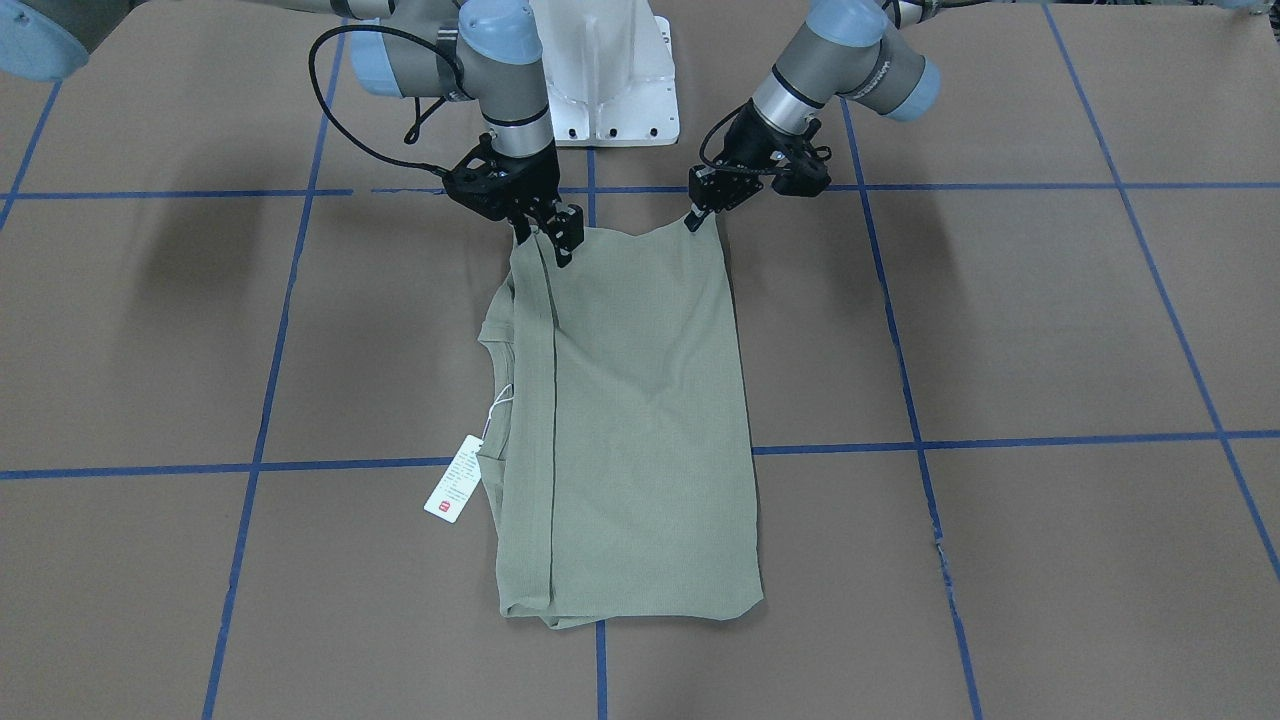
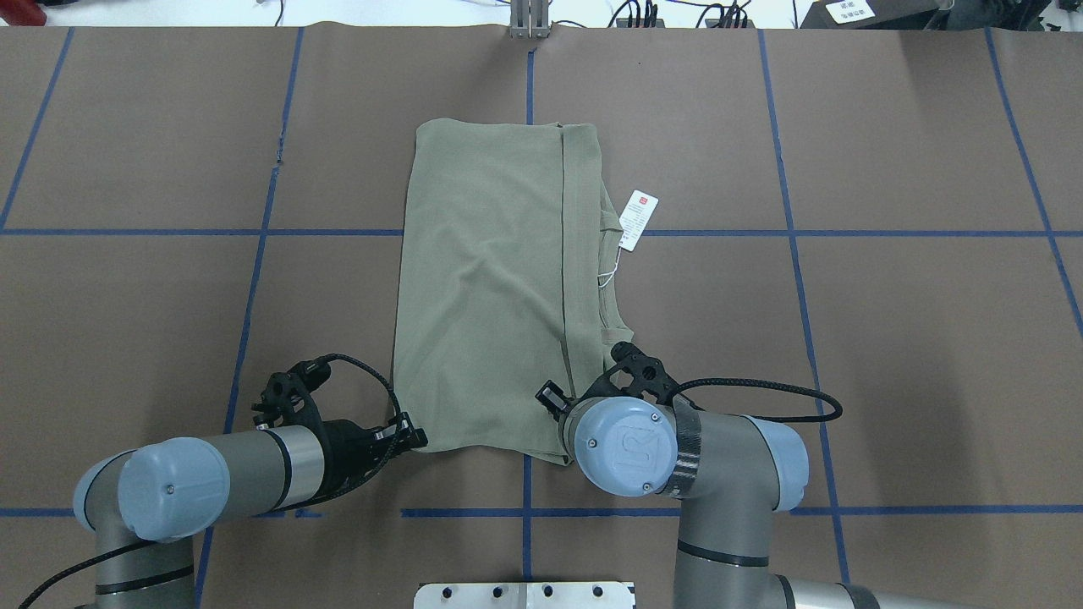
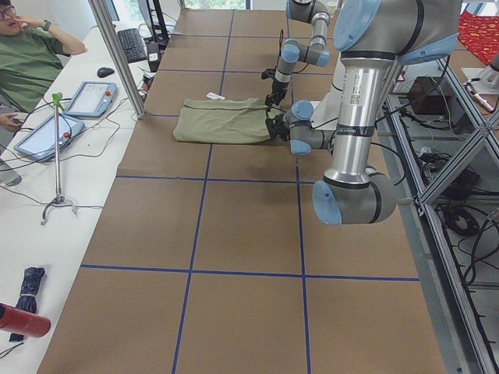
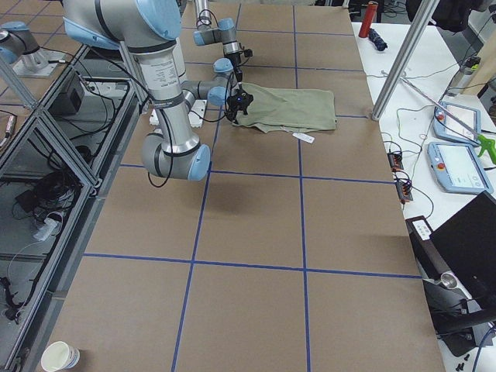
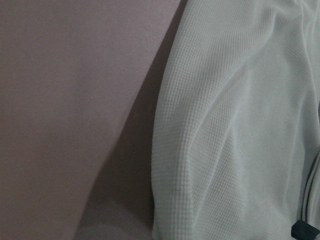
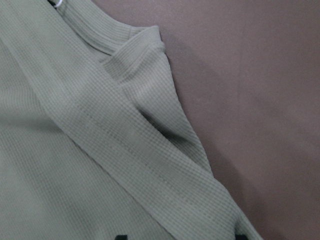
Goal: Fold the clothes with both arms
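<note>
The pale sage-green shirt lies folded into a long rectangle on the brown table, its hem band running down one side. Its white hang tag with a red mark lies beside the collar. In the overhead view the shirt is in the middle, the tag to its right. My left gripper is shut on the shirt's corner nearest the robot. My right gripper is open at the other near corner, by the hem band. The edge between them sags slightly. The right wrist view shows the ribbed collar.
The white pedestal base stands just behind the grippers. Blue tape lines cross the table. A seated operator and tablets are at a side bench behind a metal pole. A paper cup sits on the table.
</note>
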